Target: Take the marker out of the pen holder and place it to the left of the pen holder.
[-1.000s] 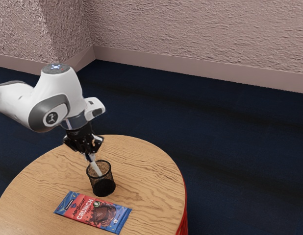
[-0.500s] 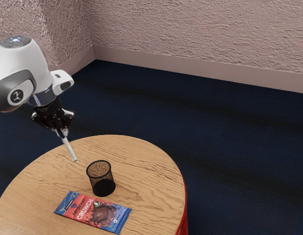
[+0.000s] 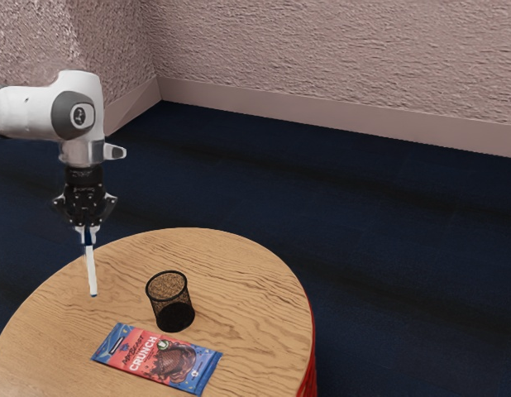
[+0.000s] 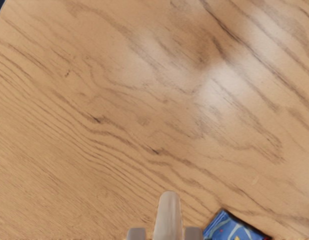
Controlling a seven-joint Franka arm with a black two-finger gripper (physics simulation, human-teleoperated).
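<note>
In the exterior view my gripper (image 3: 88,235) points straight down at the left part of the table, shut on the upper end of the white marker (image 3: 92,271). The marker hangs nearly upright, its blue tip low; whether it touches the wood I cannot tell. To its right in that view stands the black mesh pen holder (image 3: 170,301), upright with no marker inside. In the wrist view the marker (image 4: 168,217) lies between the two fingertips of my gripper (image 4: 165,234).
A blue and red chocolate bar (image 3: 157,358) lies flat in front of the pen holder; its blue corner (image 4: 234,227) shows in the wrist view. The round wooden table (image 3: 247,281) has its curved edge close behind my hand.
The marker has come up out of the pen holder and moved to the exterior view's left in my grip. Since then my hand has turned from a tilt to vertical, and the marker's tip is lower.
</note>
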